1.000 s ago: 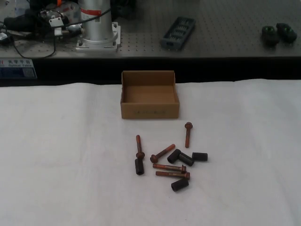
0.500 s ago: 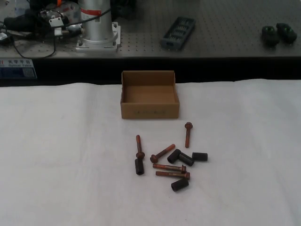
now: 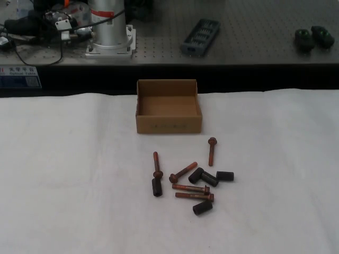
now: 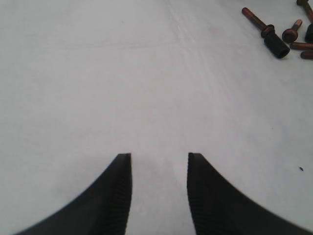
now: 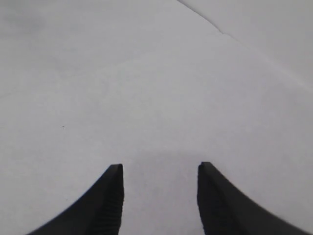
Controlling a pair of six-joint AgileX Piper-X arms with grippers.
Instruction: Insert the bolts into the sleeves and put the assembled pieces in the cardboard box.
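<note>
The high view shows the whole layout. The cardboard box (image 3: 168,127) sits open-topped on the white sheet (image 3: 63,174) that covers the surface. In front of it, towards the camera, five rust-coloured bolts (image 3: 183,172) and five black sleeves (image 3: 210,179) lie loose in a cluster. One bolt (image 3: 212,151) lies a little apart, nearer the box. Another bolt (image 3: 156,164) has its head against a sleeve (image 3: 157,187), and two more lie side by side among the remaining sleeves.

The left wrist view shows the left tool (image 4: 159,161), its two dark ribbed fingers spread with bare sheet between them and nothing held. The bolt-and-sleeve pair (image 4: 268,35) shows far off at one corner, well apart from the fingertips.

The right wrist view shows the right tool (image 5: 160,169), likewise parted and holding nothing, over plain sheet crossed by a crease (image 5: 230,36).

Beyond the sheet runs a perforated grey surface (image 3: 254,21). It carries a silver post (image 3: 108,24) with cables beside it, a dark ridged block (image 3: 200,36) and two dark round pieces (image 3: 314,37).

A blue label (image 3: 19,76) is fixed below the edge of that grey surface (its print is too small to read). The box front bears a short row of dark marks (image 3: 169,126), equally illegible.
</note>
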